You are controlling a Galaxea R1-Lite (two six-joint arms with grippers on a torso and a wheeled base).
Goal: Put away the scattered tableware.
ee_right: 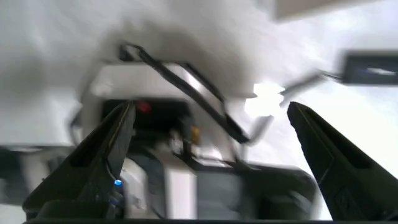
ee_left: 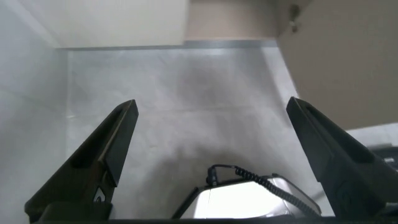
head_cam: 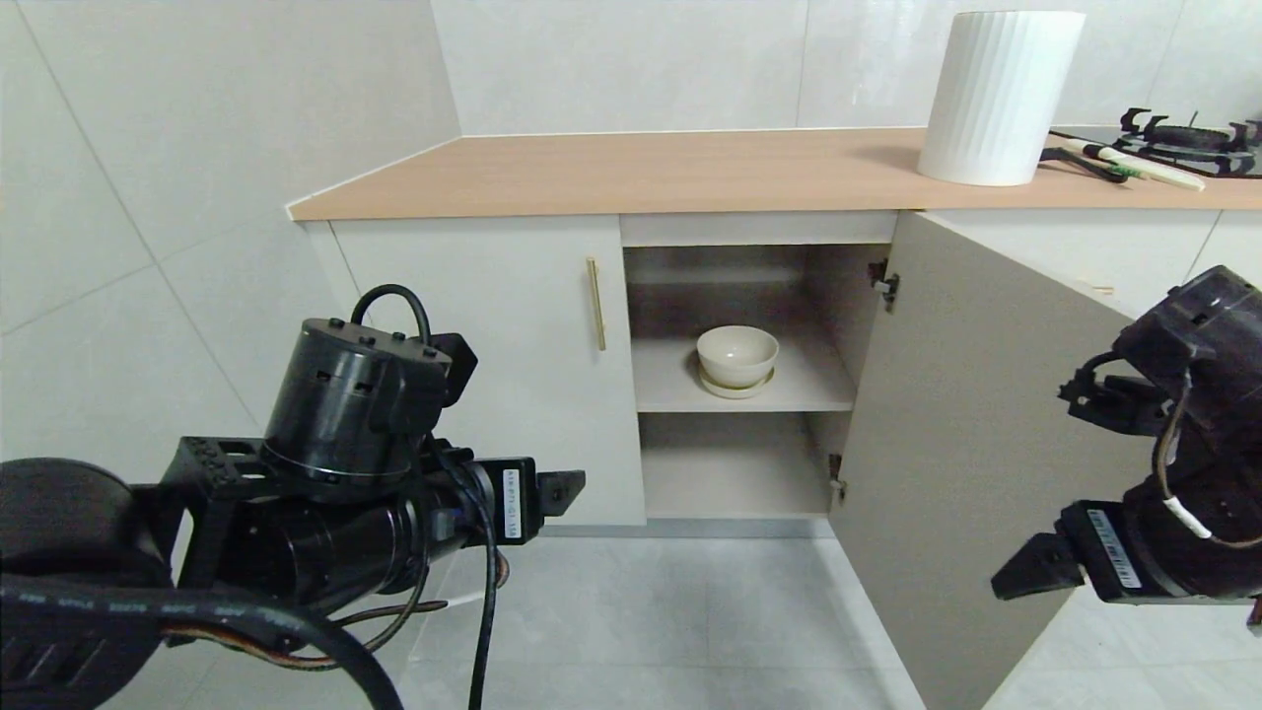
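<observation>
Bowl (head_cam: pixel 737 352) on shelf (head_cam: pixel 810 388) | plate (head_cam: pixel 735 392) beneath mostly hidden | door (head_cam: pixel 966 444) open

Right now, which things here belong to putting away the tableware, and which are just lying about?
Job: bowl on a small plate, on the open cabinet's upper shelf; cabinet door, swung open; left gripper and right gripper, both open and empty.
Lying about: white ribbed container on the countertop; stove burner; slim utensils beside it, possibly tableware.
</observation>
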